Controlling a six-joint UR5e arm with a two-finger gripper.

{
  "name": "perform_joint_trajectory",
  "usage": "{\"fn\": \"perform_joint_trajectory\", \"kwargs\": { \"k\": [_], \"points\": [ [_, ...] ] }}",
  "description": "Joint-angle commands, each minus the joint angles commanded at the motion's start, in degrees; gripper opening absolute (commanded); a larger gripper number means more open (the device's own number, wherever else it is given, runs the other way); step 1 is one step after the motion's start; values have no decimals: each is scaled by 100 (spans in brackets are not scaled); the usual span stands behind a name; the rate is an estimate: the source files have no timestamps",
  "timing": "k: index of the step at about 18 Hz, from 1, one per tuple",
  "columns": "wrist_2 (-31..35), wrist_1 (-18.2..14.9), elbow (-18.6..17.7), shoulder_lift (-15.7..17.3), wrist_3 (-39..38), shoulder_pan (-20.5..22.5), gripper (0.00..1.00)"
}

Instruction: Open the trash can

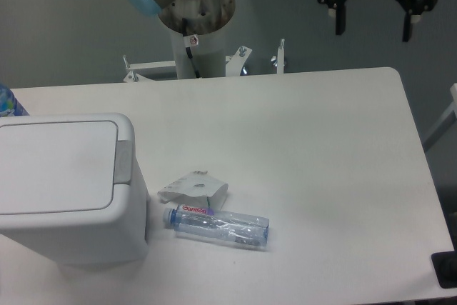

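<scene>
Camera view: gripper (373, 23) high above table's far edge, fingers spread apart, holding nothing.

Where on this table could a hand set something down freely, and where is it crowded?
Free: the wide right half of the table, from the bottle to the right edge, and the back strip before the robot base. Crowded: front left, where the trash can, carton and bottle cluster. The open gripper hangs above the far right.
</scene>
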Motion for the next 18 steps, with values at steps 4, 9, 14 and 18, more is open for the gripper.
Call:
{"fn": "perform_joint_trajectory", "kwargs": {
  "k": [4, 9, 14, 18],
  "points": [
    [0, 0, 0, 9, 18, -9, 100],
    [-9, 0, -17, -17, -61, -26, 100],
    [-9, 219, -228, 9, -691, -53, 100],
    [0, 387, -264, -35, -1755, -298, 100]
  ]
}}
